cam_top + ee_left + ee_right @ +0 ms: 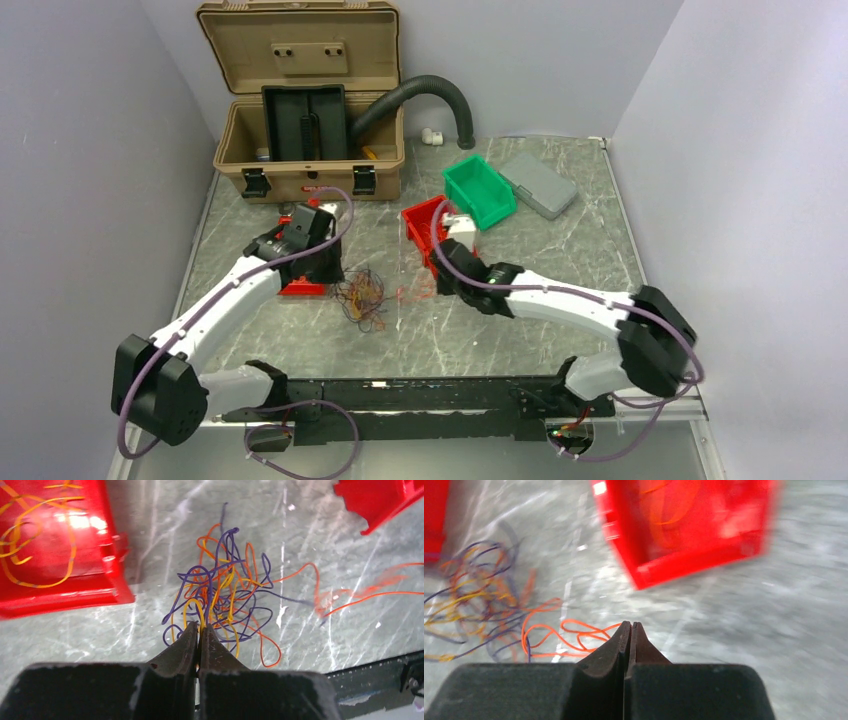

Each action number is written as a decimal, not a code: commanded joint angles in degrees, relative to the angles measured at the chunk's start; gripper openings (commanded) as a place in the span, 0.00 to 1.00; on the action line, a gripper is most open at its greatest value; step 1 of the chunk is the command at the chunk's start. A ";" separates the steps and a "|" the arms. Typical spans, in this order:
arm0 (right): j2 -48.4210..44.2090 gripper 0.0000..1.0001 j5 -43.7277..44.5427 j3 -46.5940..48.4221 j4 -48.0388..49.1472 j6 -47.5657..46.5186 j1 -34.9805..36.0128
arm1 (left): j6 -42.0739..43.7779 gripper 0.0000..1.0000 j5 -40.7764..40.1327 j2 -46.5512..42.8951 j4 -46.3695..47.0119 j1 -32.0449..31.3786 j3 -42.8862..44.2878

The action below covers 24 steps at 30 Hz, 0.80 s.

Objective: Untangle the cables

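Cables (220, 600) — yellow in left bin (60, 597), orange in right bin (694, 560).

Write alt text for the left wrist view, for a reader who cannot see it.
The left gripper, jaws shut, sits at the near edge of a tangle of purple, orange and yellow cables on a grey table. A red bin at upper left holds yellow cables; orange strands trail right.

A robotics lab is suggested by a marbled table (560, 270) boxed in by plain walls (90, 150), a tool case (300, 60) at eleven o'clock.
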 commanded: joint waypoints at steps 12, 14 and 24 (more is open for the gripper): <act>-33.19 0.00 35.09 7.78 -44.05 16.14 -17.73 | -7.80 0.00 -13.87 -11.10 -4.49 4.48 -0.49; -35.29 0.00 38.25 11.72 -45.74 13.89 -19.28 | -8.31 0.00 -15.35 -10.58 -5.83 4.50 0.01; -39.72 0.00 38.34 19.74 -39.45 -3.56 -21.16 | -3.56 0.00 -4.03 -9.68 -0.54 4.54 -2.02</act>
